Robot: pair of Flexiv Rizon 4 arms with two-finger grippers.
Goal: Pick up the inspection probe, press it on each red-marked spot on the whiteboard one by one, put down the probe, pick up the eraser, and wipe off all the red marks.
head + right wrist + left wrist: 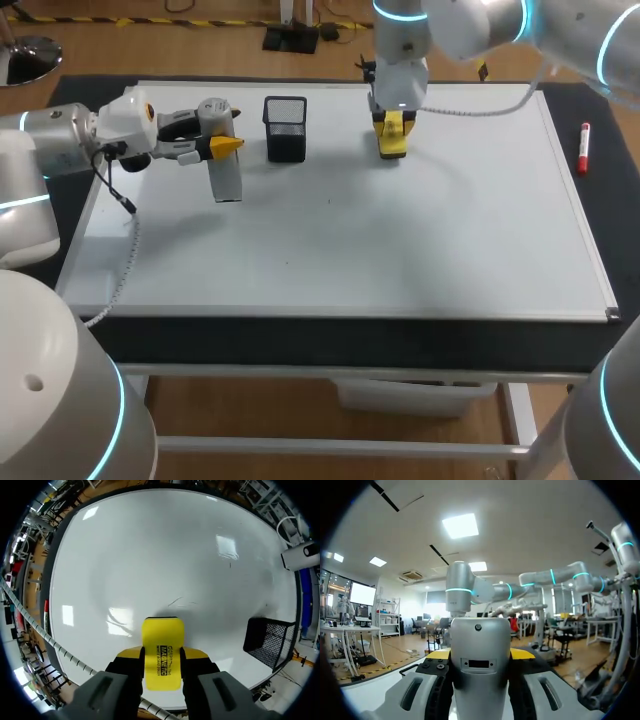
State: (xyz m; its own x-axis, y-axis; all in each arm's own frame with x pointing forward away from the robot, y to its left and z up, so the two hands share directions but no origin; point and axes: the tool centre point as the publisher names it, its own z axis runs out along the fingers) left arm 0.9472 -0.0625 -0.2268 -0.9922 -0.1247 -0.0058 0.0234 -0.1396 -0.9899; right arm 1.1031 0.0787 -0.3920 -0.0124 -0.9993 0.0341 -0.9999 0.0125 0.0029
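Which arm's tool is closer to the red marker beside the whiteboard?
Right. The right tool, holding the eraser, is over the whiteboard, left of the marker; the left tool, holding the probe, is much farther left.

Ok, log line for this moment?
left gripper: shut on grey metal probe | right gripper: shut on yellow block eraser, held above whiteboard | red marks: none visible

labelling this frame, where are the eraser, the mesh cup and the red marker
eraser (162, 650), right wrist view, middle of its yellow face
mesh cup (286, 135), head view, its front wall
red marker (583, 148), head view, middle of its barrel
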